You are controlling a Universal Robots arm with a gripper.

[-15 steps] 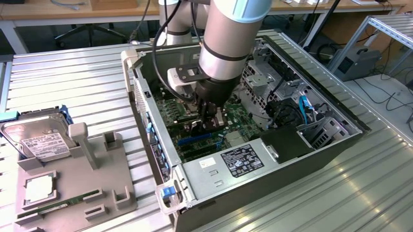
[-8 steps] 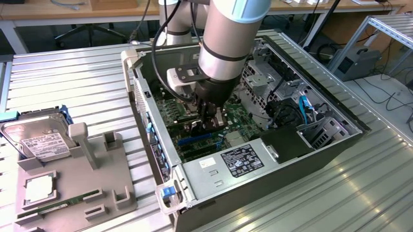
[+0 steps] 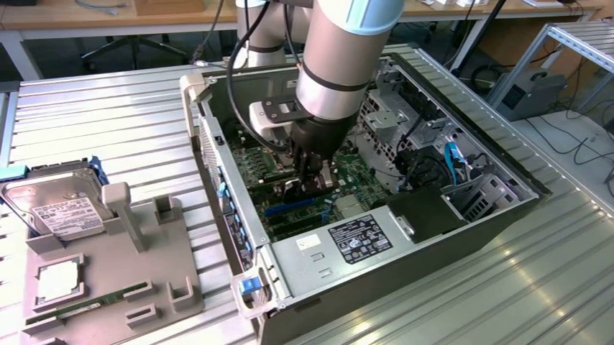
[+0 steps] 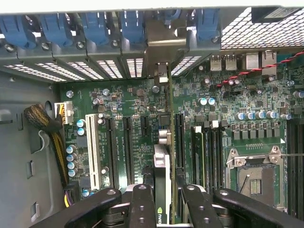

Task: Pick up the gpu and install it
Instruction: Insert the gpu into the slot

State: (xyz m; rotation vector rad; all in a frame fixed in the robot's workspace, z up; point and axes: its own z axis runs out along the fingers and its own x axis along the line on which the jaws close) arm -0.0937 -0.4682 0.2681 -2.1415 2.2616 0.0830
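Fingers [image 4: 142, 204] clamped on the gpu [image 4: 162, 166] — card edge-on, upright over the motherboard [image 4: 128, 92] slots, bracket end toward the rear slot covers [image 4: 95, 69] — gripper [image 3: 309, 188] low inside the open computer case [image 3: 384, 251].

Ribbed metal tabletop [image 3: 115, 122], wooden desks [image 3: 57, 18] behind, cables [image 3: 564, 136] on grey floor [image 3: 587, 169].

Robotics lab: aluminium bench [image 3: 106, 122], opened computer [image 3: 384, 273].
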